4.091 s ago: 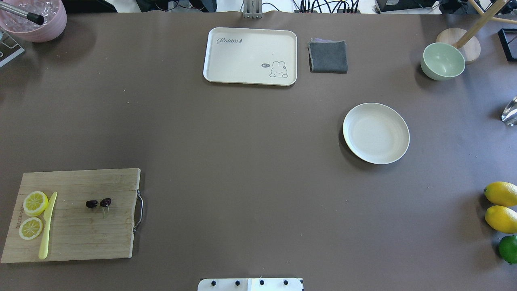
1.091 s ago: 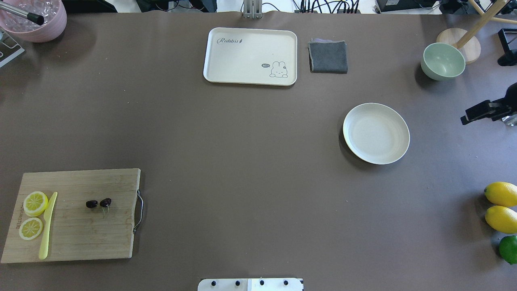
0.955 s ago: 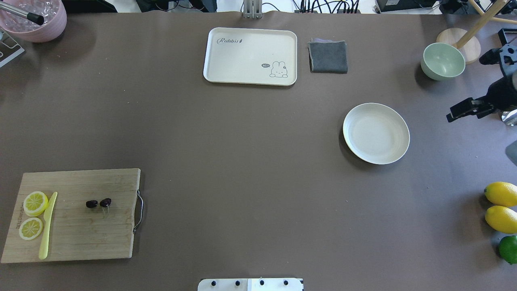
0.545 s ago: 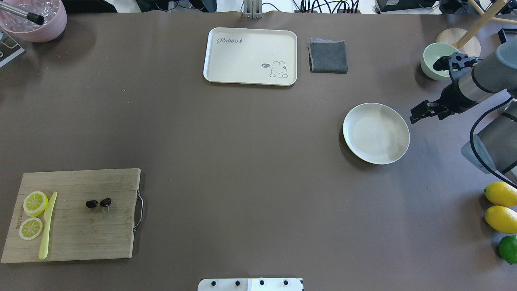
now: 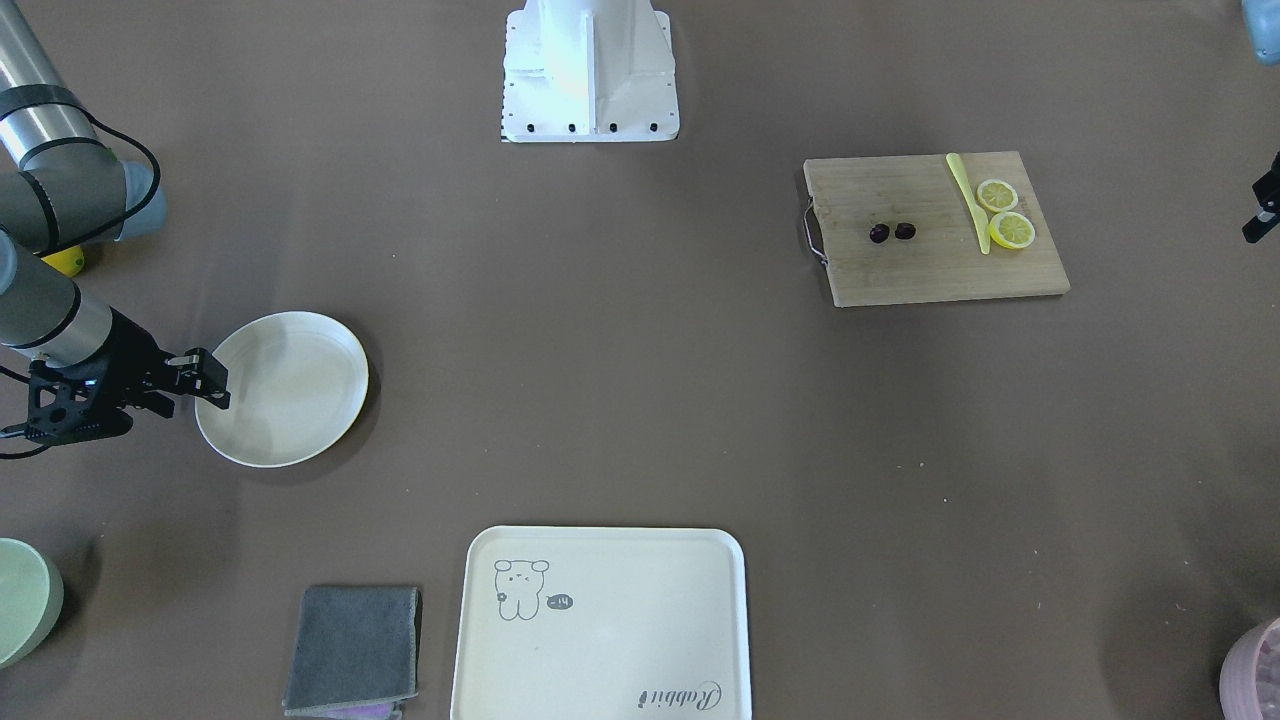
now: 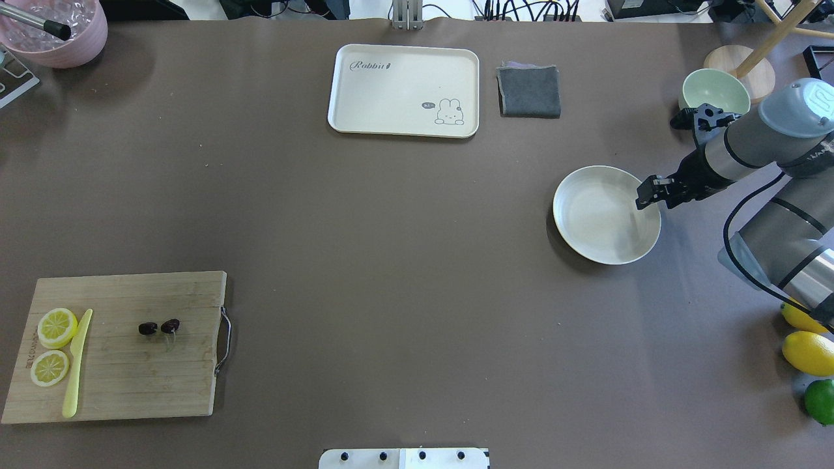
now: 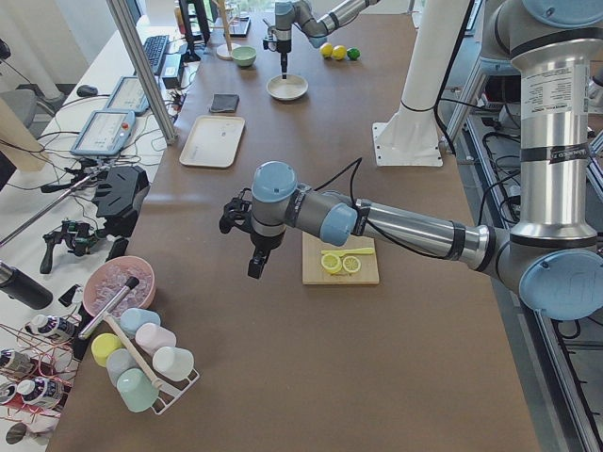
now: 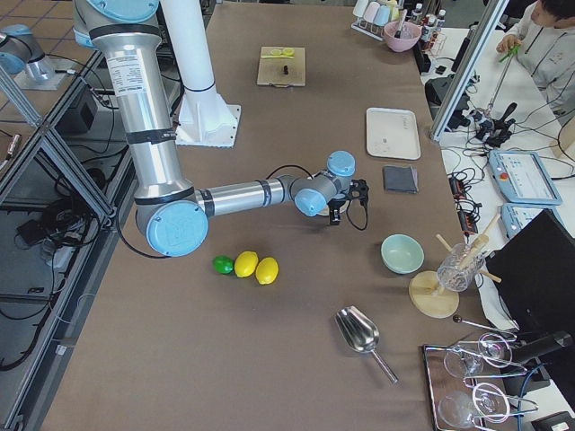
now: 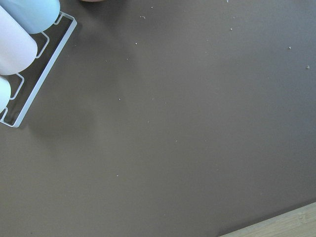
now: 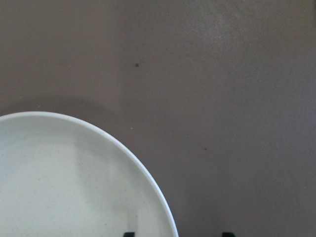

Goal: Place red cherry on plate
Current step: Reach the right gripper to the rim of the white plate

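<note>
The red cherry (image 6: pixel 159 327) (image 5: pixel 892 232), a dark joined pair, lies on the wooden cutting board (image 6: pixel 130 384) at the near left. The round cream plate (image 6: pixel 599 221) (image 5: pixel 290 400) sits empty on the right. My right gripper (image 6: pixel 647 194) (image 5: pixel 205 382) hangs over the plate's right rim, open and holding nothing; its two fingertips (image 10: pixel 129 234) show apart at the bottom edge of the right wrist view. My left gripper (image 7: pixel 254 268) hovers over bare table beyond the board's left end, far from the cherry. I cannot tell whether it is open or shut.
A rabbit tray (image 6: pixel 404 91) and a grey cloth (image 6: pixel 529 91) lie at the back. A green bowl (image 6: pixel 713 91) stands behind the right arm. Lemons (image 6: pixel 808 352) and a lime (image 6: pixel 819 400) lie near right. Lemon slices (image 6: pixel 55 329) and a yellow knife (image 6: pixel 77 365) share the board.
My right arm has come in from the right edge and swung left until its gripper is over the plate's right rim. The cherry and the plate have not moved.
</note>
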Action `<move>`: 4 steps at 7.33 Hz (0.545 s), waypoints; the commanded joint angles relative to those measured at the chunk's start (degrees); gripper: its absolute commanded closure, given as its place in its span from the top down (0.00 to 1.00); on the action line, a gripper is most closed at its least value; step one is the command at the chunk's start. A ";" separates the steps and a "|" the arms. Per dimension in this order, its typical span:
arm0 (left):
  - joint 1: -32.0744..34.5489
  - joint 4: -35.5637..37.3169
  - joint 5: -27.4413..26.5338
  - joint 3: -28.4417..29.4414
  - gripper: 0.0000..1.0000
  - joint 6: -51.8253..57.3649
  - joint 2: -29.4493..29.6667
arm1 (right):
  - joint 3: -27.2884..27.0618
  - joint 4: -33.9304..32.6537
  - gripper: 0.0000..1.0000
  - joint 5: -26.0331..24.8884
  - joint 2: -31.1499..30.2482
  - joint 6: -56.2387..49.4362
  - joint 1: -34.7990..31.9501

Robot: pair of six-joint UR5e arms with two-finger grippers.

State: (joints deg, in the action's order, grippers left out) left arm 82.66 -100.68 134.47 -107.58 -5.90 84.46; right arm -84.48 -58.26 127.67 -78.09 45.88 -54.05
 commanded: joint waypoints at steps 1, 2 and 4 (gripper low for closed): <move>-1.70 -0.04 0.00 0.09 0.98 -1.47 0.09 | 0.28 0.16 0.00 0.03 -0.05 0.61 0.53; -1.80 -0.82 0.00 0.01 0.98 -2.36 0.09 | 0.19 0.16 0.00 0.12 -0.05 0.70 0.44; -3.81 -0.74 0.09 0.53 0.98 -3.06 1.05 | -0.86 0.16 0.00 0.47 1.78 6.46 0.44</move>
State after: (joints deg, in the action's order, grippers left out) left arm 80.25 -101.36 134.49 -107.36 -8.31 84.93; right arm -84.79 -58.10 128.02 -77.46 48.53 -53.61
